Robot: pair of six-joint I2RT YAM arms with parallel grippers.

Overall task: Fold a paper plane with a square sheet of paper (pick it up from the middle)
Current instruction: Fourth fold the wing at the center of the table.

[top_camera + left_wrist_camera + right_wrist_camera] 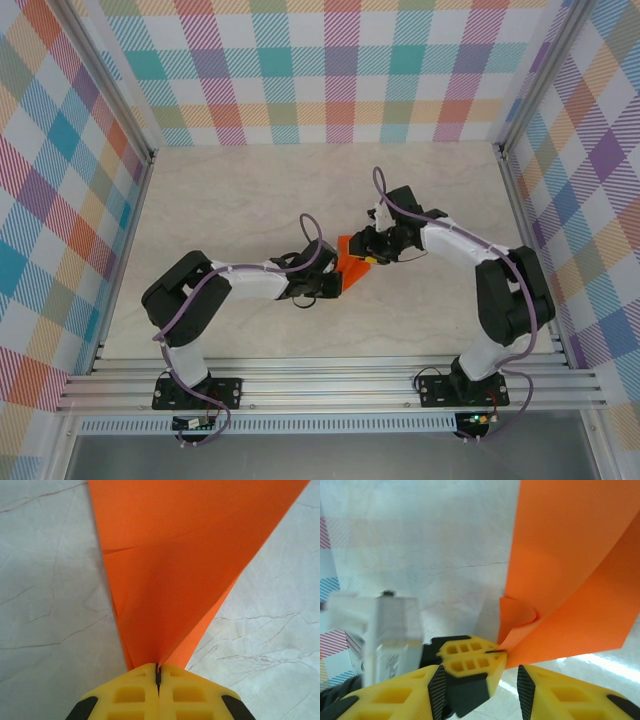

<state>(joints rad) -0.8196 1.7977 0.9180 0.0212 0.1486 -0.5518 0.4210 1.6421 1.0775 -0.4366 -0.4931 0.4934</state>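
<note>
Pale veined tabletop [50,605] below, plaid walls [60,200] beyond. Left end effector [157,672] pinched tight on the narrow corner of one folded orange sheet [175,570], fanned out straight ahead of it. Right end effector [481,677] spread apart, gripping nothing, raised clear of that pinched corner. Two end effectors, one sheet.

No legible text, label, brand, number or sign is present. The bright orange folded paper sheet [170,580] and the pale marbled counter [50,605] carry no markings.
</note>
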